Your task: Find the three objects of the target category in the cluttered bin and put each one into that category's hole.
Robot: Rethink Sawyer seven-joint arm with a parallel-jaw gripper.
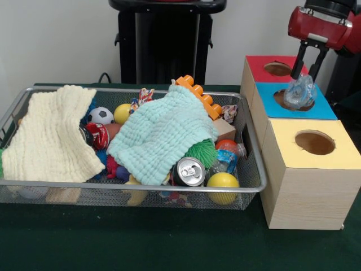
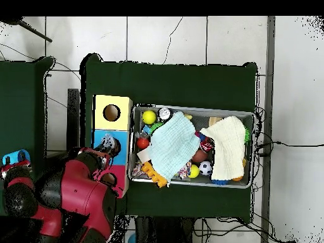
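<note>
Two cloths (image 1: 107, 132) cover the bin (image 1: 248, 186); claw (image 1: 308, 70) grips one plastic bag (image 1: 299, 93).

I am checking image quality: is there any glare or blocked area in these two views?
Front view: a bright glint sits on the soda can top, and the clear crumpled item in the end effector shines. Overhead view: the red arm covers part of the red box and part of the blue box.
</note>
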